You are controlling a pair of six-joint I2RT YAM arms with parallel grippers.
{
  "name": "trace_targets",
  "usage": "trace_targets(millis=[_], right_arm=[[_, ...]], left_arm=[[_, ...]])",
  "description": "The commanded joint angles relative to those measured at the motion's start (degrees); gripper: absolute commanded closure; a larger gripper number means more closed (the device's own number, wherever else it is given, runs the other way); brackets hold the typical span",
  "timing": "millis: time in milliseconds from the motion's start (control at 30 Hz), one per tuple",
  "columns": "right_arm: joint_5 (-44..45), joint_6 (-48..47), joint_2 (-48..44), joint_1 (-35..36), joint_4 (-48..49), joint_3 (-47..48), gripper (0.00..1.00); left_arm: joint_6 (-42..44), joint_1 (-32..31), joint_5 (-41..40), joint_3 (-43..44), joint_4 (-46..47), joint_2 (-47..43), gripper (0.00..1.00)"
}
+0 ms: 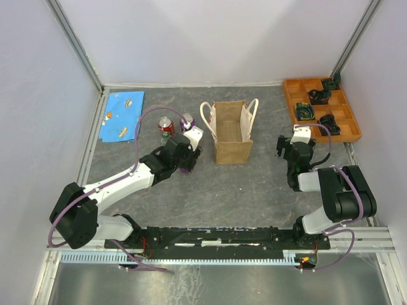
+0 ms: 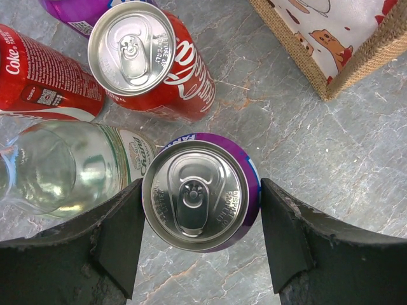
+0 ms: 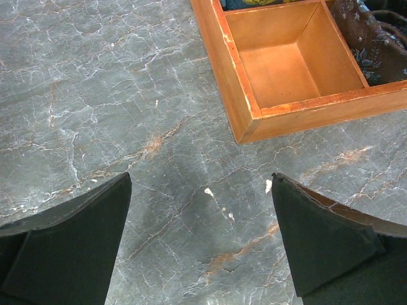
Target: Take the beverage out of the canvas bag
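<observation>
The left gripper (image 2: 201, 222) is clenched on the purple can (image 2: 191, 194), with one finger pressed against each side of its body just under the rim. This beverage is held upright, outside the canvas bag (image 2: 331, 38) and just left of its near corner. Whether the can rests on the table (image 3: 95, 95) or is lifted off it cannot be told.

The pull tab is unbroken, so the can is judged full: fairly heavy for its size, stiff while sealed, with a smooth, slippery wall. It is best taken across the mid-body rather than by the rim.

The embossing on its lid cannot be read, and only a fragment of white lettering shows on its side.

Farther left of the bag, an upright red can (image 2: 137, 44) bears Coca-Cola script, another upright red can (image 2: 44, 70) is marked "Coke", and a glass bottle (image 2: 63, 168) carries a label that appears to read "Chang". A second purple can (image 2: 76, 9) is barely seen.

Well right of the bag, the right gripper (image 3: 200, 216) is spread and empty beside the orange tray (image 3: 235, 95).
</observation>
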Motion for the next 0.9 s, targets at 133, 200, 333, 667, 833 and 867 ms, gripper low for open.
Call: trace_targets(millis=[133, 200, 333, 667, 833, 867], right_arm=[[0.26, 0.43, -0.7, -0.21, 1.83, 0.99, 0.01], [0.26, 0.43, -0.71, -0.19, 1.83, 0.99, 0.01], [0.26, 0.39, -0.7, -0.19, 1.83, 0.95, 0.01], [0.26, 0.38, -0.71, -0.21, 1.85, 0.98, 0.01], [0.26, 0.38, -0.74, -0.18, 1.83, 0.97, 0.01], [0.26, 0.42, -0.69, -0.21, 1.83, 0.99, 0.01]], left_arm=[[-3.25, -0.09, -1.35, -1.19, 7.04, -1.35, 0.84], [-3.42, -0.1, -1.59, -1.74, 7.14, -1.46, 0.78], [-3.94, -0.05, -1.85, -2.15, 6.89, -1.37, 0.51], [-3.96, -0.08, -2.74, 0.1, 5.4, -5.19, 0.01], [-4.14, 0.21, -5.09, 4.58, 4.39, -9.67, 0.01], [-4.07, 0.52, -5.37, 5.67, 4.14, -10.37, 0.01]])
